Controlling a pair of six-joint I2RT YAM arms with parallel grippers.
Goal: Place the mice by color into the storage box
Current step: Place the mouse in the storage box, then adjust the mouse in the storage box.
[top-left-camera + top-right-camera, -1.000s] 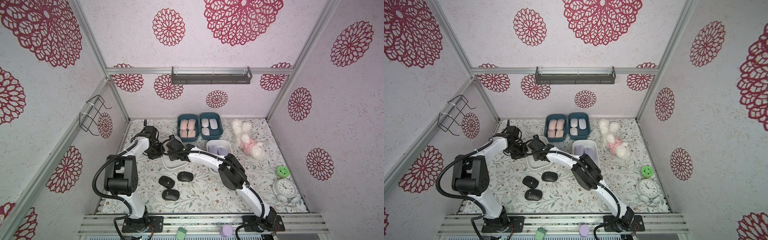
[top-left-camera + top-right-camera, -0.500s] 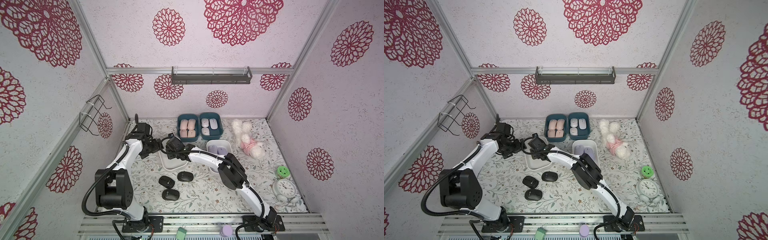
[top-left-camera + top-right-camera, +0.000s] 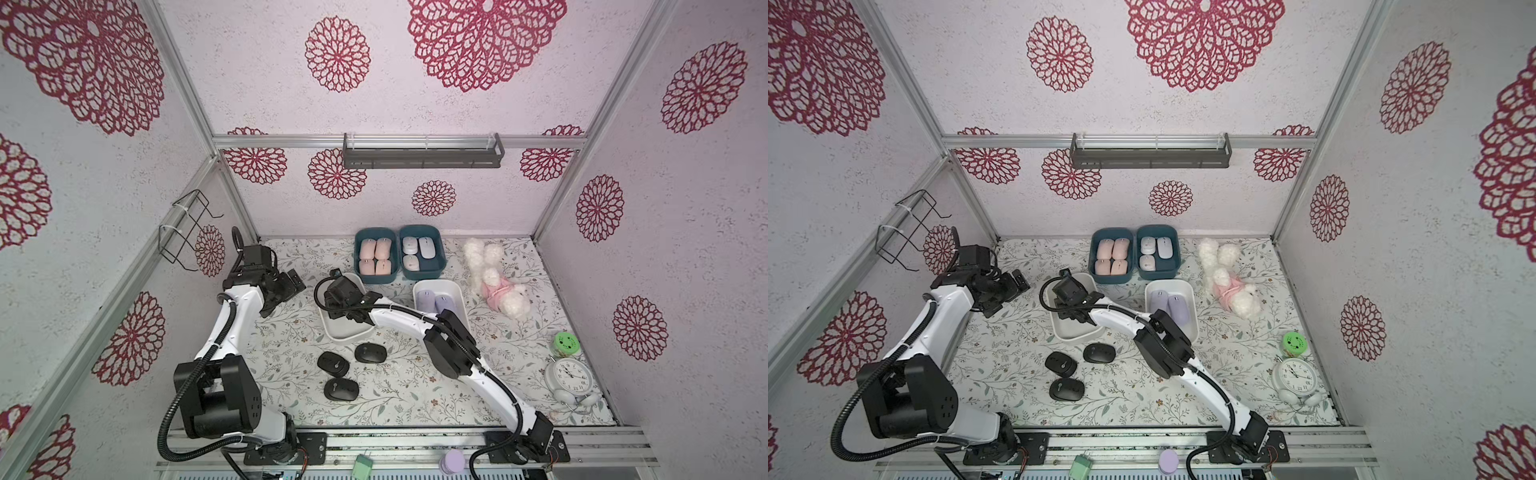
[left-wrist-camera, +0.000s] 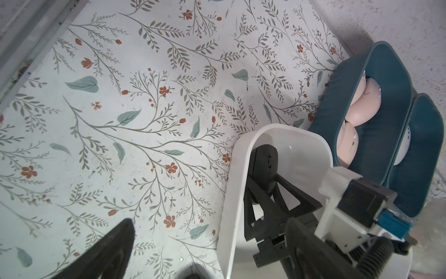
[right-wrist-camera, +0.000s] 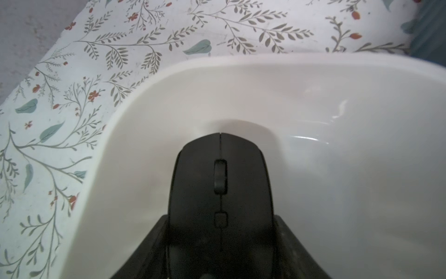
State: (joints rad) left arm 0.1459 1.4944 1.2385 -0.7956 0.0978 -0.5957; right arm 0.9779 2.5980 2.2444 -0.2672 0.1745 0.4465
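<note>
Mice (image 3: 332, 364): four black (image 3: 370, 353), four pink (image 3: 376, 257), three white (image 3: 410, 262), two lilac (image 3: 424, 300).

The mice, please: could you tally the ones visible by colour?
Black mice: 4, one in the right gripper
Peach-pink mice: 4
White or pale mice: 3
Lilac mice: 2 visible; the right arm hides part of their white box
Total: 13 visible

Floral tabletop (image 3: 291, 386) — bins (image 3: 376, 279), black mice (image 3: 333, 365), plush (image 3: 492, 276), clock (image 3: 570, 376)
</note>
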